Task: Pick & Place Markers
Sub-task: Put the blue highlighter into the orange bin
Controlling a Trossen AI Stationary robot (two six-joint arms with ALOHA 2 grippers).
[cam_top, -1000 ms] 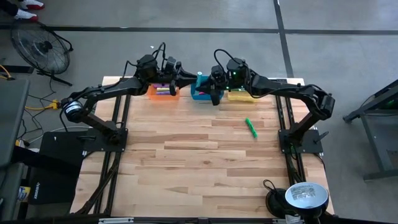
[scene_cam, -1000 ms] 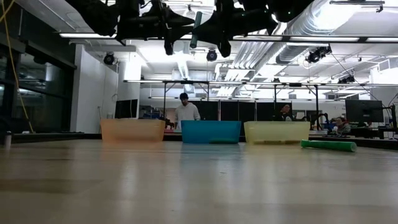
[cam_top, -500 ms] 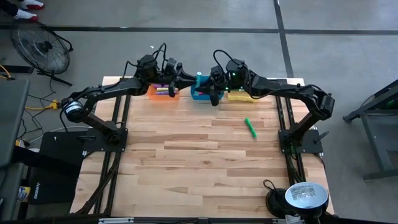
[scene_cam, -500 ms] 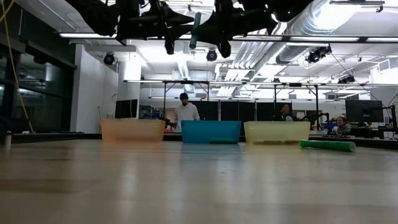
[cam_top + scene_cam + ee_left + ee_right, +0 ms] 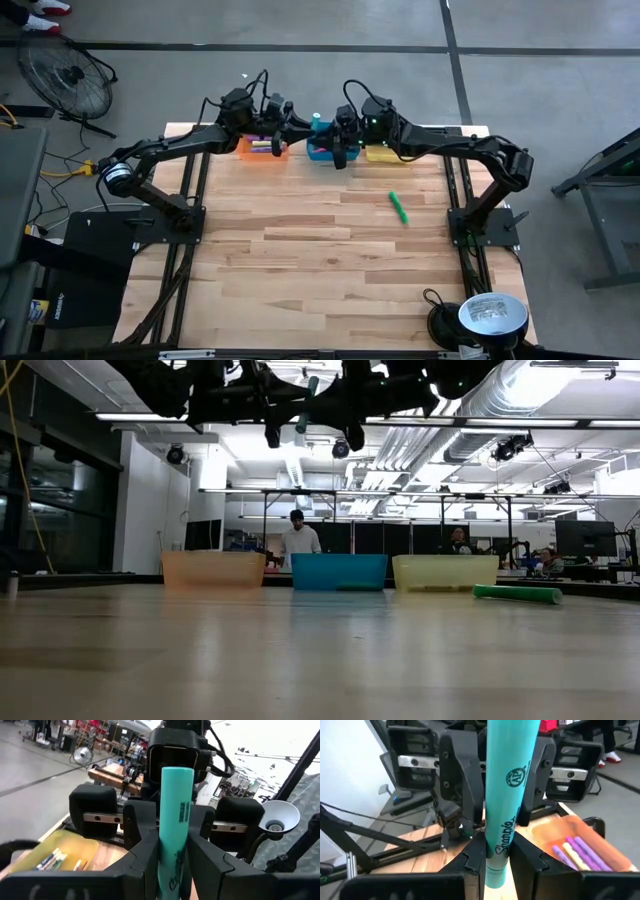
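Spanning the scene, the desk [image 5: 320,250] carried orange [image 5: 262,148], blue [image 5: 322,152] and yellow [image 5: 385,154] bins along its far edge. Above the blue bin, the left claw [image 5: 303,124] and right claw [image 5: 330,125] met, each narrowed onto opposite ends of one teal marker [image 5: 173,820], held between them in the air. A green marker [image 5: 399,207] lay alone on the desk, near the yellow bin.
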